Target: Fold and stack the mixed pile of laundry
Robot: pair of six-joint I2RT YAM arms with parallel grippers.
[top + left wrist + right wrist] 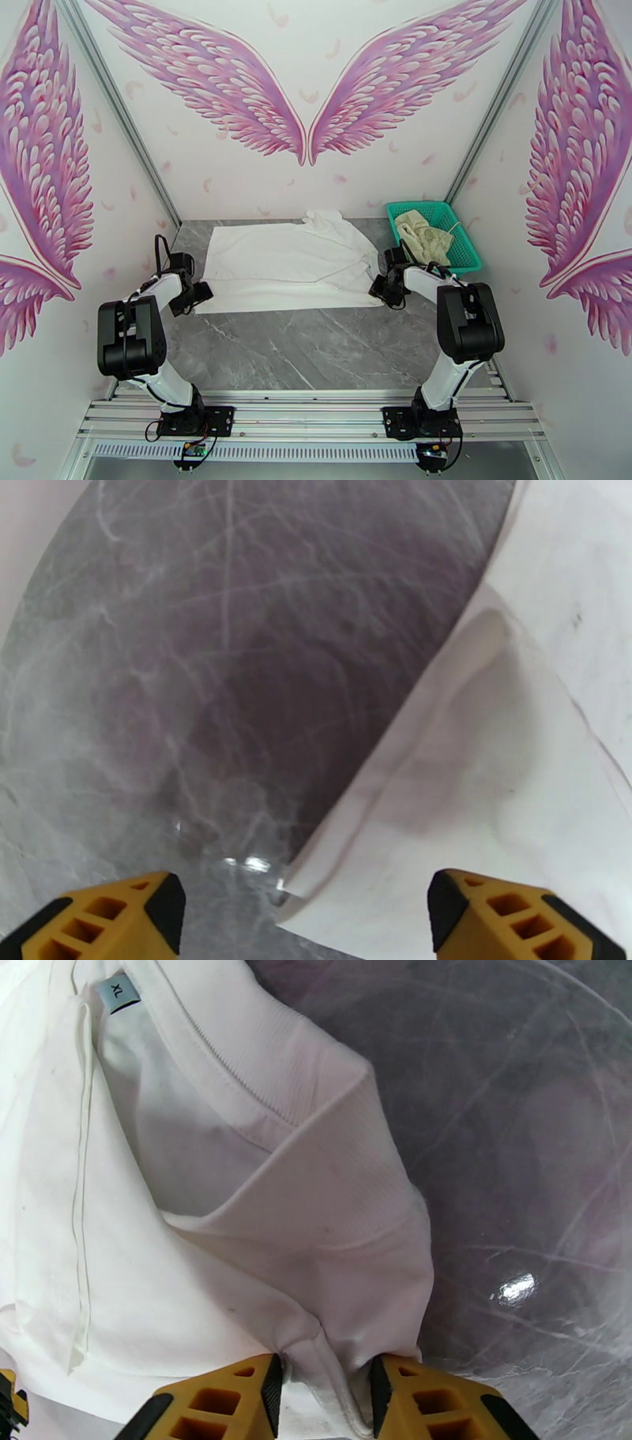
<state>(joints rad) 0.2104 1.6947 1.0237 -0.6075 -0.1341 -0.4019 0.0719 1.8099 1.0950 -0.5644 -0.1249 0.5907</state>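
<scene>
Quick count first: two garments, one basket, two arms with one gripper each. The big white shirt [284, 264] is what I'll place everything by. It's spread out on the grey marble-look table [316, 347], mostly flat and smooth, with a fairly straight near edge and the collar end rumpled up at its far right. The other piece is a cream-beige garment [423, 235], crumpled in a heap inside the teal mesh basket [419, 204]. That basket sits just past the shirt's far right end, and I can't tell if they touch. The only writing I can read is "XL" on a little pale tag [118, 993] inside the shirt's neck. Next to the tag the ribbed collar [332, 1173] is folded over on itself, and a stitched seam runs down the cloth beside it. The left gripper [197, 296] is at the shirt's near left corner with its jaws spread wide. From its wrist cam the yellow fingers [118, 922] stand either side of that corner, which lies flat on the tabletop, so it's got hold of nothing. The right gripper [324, 1390] is at the shirt's near right corner, just below the collar. Its jaws are pulled in close, with a bunched ridge of the white fabric pinched between them.
</scene>
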